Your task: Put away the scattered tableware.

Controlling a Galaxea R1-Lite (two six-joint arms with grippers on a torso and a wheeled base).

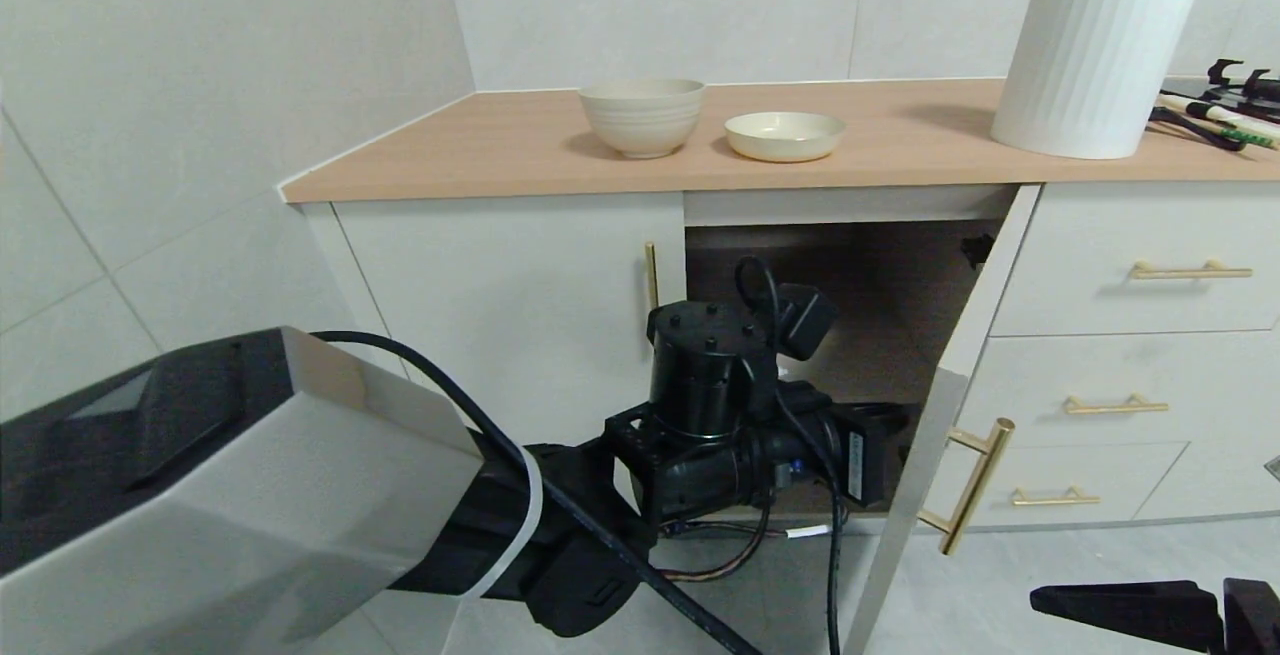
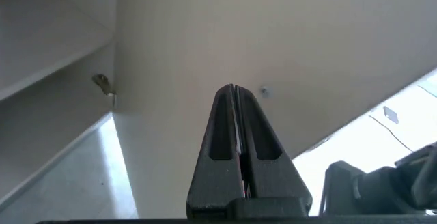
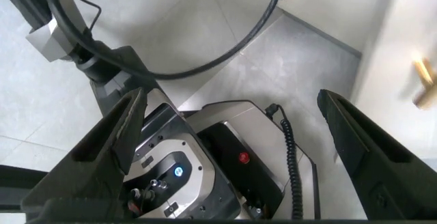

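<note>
Bowl [image 1: 642,115] and shallow dish [image 1: 785,135] sit on the wooden countertop [image 1: 480,150], above an open cabinet.
The two stand near each other, not touching, the dish to the right of the bowl; farther right stands a tall white ribbed container [image 1: 1100,50], with dark utensils [image 1: 1215,115] beyond it. Below, the cabinet door [image 1: 950,375] is swung open and the left arm [image 1: 710,405] is at the opening. The left gripper [image 2: 234,89] has its fingers pressed together, holding nothing. The right gripper [image 3: 232,98] is spread wide and empty, well above the floor.
</note>
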